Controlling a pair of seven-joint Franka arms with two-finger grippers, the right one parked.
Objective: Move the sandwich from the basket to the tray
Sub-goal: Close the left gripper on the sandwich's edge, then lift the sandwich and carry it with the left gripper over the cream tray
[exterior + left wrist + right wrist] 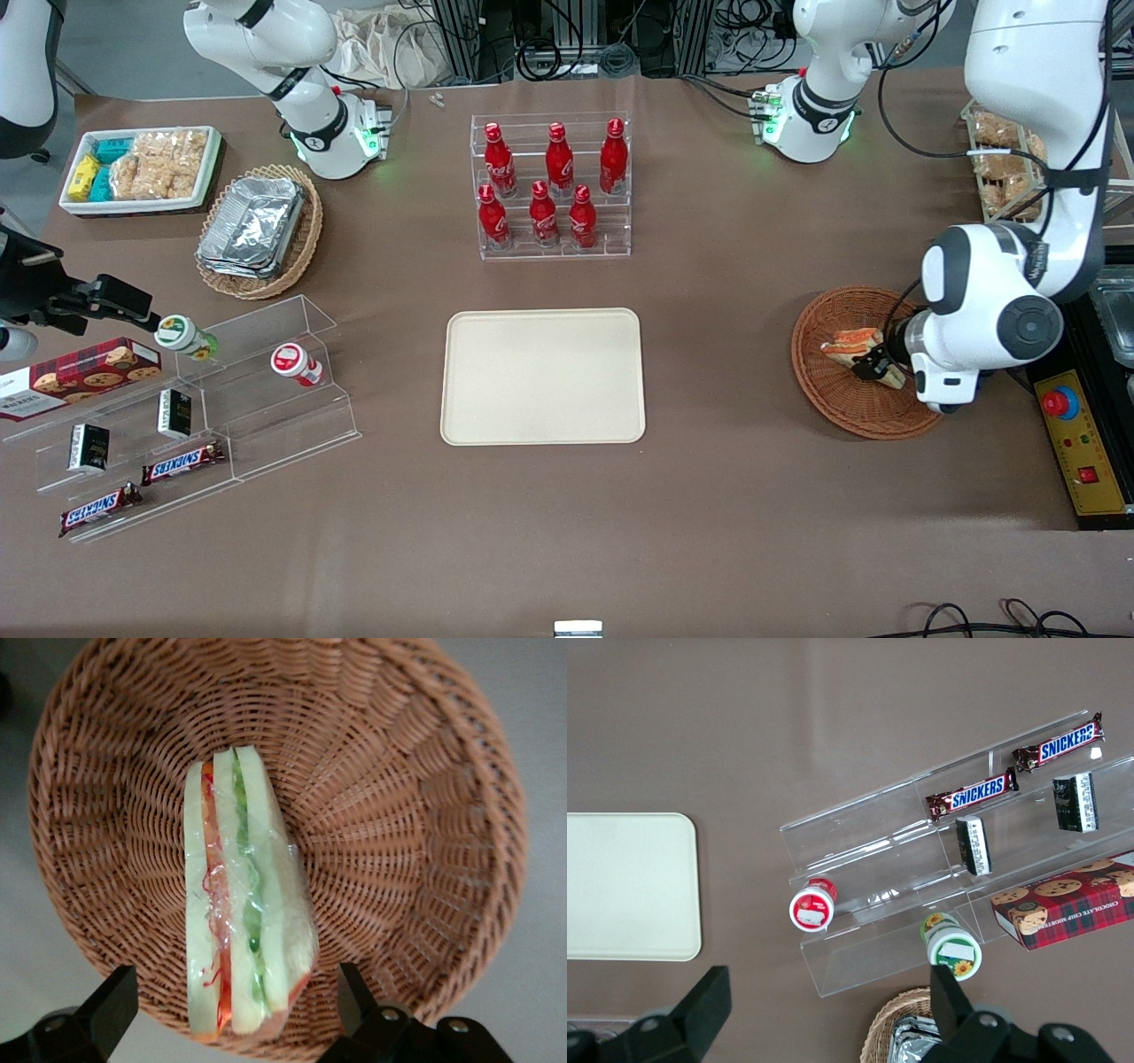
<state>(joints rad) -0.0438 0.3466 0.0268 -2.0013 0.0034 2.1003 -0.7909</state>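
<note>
The sandwich (849, 342) (239, 921), a plastic-wrapped wedge of white bread with red and green filling, lies in the round reddish-brown wicker basket (837, 403) (399, 815) toward the working arm's end of the table. My left gripper (873, 364) (235, 992) is down in the basket and open. Its two black fingers (353, 990) stand on either side of the sandwich's wide end, with a gap on each side. The cream-beige tray (543, 376) (629, 886) lies flat at the table's middle with nothing on it.
A clear rack of red bottles (551, 186) stands farther from the front camera than the tray. A box with a red button (1076, 443) sits beside the basket. Toward the parked arm's end are an acrylic snack shelf (195, 408), a tan foil-container basket (259, 230) and a white snack tray (142, 168).
</note>
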